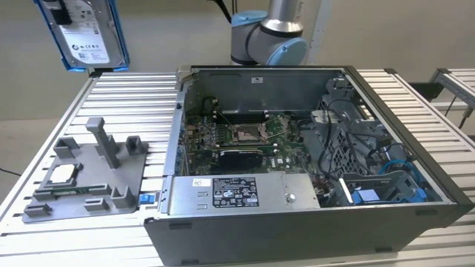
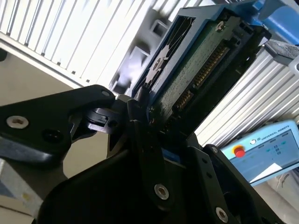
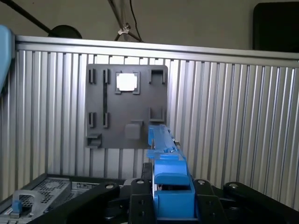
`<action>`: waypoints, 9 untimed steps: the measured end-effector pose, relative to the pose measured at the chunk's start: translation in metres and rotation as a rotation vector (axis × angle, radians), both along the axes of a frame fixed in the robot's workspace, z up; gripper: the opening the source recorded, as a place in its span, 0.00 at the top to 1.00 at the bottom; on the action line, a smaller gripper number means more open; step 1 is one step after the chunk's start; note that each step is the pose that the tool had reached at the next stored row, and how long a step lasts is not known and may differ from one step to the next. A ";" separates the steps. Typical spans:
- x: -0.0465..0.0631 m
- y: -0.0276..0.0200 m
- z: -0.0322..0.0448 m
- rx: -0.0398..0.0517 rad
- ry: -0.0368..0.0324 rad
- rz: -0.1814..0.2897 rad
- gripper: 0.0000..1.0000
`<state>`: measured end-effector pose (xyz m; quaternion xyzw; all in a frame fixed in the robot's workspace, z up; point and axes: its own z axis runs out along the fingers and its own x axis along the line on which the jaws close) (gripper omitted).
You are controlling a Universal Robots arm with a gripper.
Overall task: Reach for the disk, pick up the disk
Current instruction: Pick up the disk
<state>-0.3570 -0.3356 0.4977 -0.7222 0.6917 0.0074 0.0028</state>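
The disk (image 1: 88, 34), a silver-grey drive with a white label and blue side rails, hangs high above the table's far corner at the exterior view's left. My gripper (image 1: 58, 12) is shut on its upper end. In the second wrist view the disk (image 2: 198, 60) shows its green circuit board and connector, with the black fingers (image 2: 140, 121) clamped on its near end. In the first wrist view the disk (image 3: 164, 154) appears edge-on as a blue rail held between the gripper (image 3: 168, 189) fingers.
A grey fixture plate (image 1: 111, 183) with upright posts lies on the slatted metal table (image 1: 126, 94), a small square chip (image 1: 63, 173) resting in one pocket. An open computer case (image 1: 312, 228) takes up the middle and right. A pendant (image 2: 266, 149) lies beyond the table.
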 end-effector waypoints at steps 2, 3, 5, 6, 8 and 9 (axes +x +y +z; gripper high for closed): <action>0.008 0.0000 0.0000 0.0000 0.0004 0.000 1.00; 0.012 0.0000 0.0000 0.0000 0.0006 0.000 1.00; 0.021 0.0000 0.0000 0.0000 0.0011 0.000 1.00; 0.025 0.0000 0.0000 0.0000 0.0013 0.000 1.00; 0.033 0.0000 0.0000 0.0000 0.0018 0.000 1.00; 0.037 0.0000 0.0000 0.0000 0.0020 0.000 1.00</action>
